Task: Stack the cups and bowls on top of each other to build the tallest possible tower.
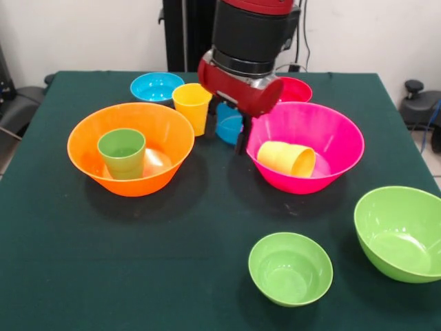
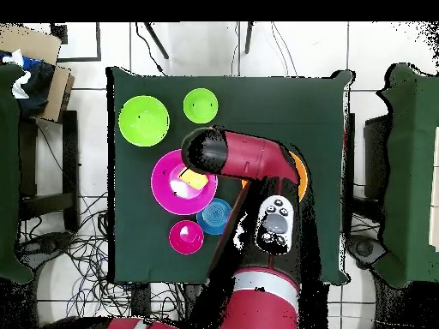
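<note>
Over the worktop's (image 1: 172, 262) middle my jaws are wide open. The large orange bowl (image 1: 169, 131) holds an upright green cup (image 1: 122, 153); the hot pink bowl (image 1: 331, 138) holds a tipped yellow cup (image 1: 286, 158). The darker blue bowl (image 1: 227, 126) is half hidden.

Orange bowl (image 1: 131, 148), green cup (image 1: 122, 153); hot pink bowl (image 1: 305, 146), yellow cup (image 1: 286, 158); dark green tablecloth (image 1: 186, 269).
</note>
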You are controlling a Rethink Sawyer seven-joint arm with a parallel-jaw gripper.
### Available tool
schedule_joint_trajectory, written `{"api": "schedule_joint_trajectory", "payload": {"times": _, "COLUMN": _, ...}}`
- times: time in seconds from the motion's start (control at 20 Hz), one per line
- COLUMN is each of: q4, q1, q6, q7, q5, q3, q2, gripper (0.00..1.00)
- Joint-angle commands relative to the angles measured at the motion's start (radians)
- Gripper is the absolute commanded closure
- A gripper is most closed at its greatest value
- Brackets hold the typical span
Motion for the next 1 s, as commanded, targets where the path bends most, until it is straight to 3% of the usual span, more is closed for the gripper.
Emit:
{"api": "schedule_joint_trajectory", "payload": {"times": 0.05, "q4": -0.023, "q1": 0.087, "q6": 0.05, "q7": 0.102, "q5": -0.022, "q3": 0.044, "q2": 0.098, "gripper": 0.0}}
{"api": "schedule_joint_trajectory", "payload": {"times": 0.6, "q4": -0.142, "q1": 0.172, "q6": 0.113, "q7": 0.17, "q5": 0.039, "q3": -0.032, "q2": 0.179, "gripper": 0.0}}
{"api": "schedule_joint_trajectory", "payload": {"times": 1.0, "q4": -0.095, "q1": 0.159, "q6": 0.089, "q7": 0.133, "q5": 0.057, "q3": -0.046, "q2": 0.156, "gripper": 0.0}}
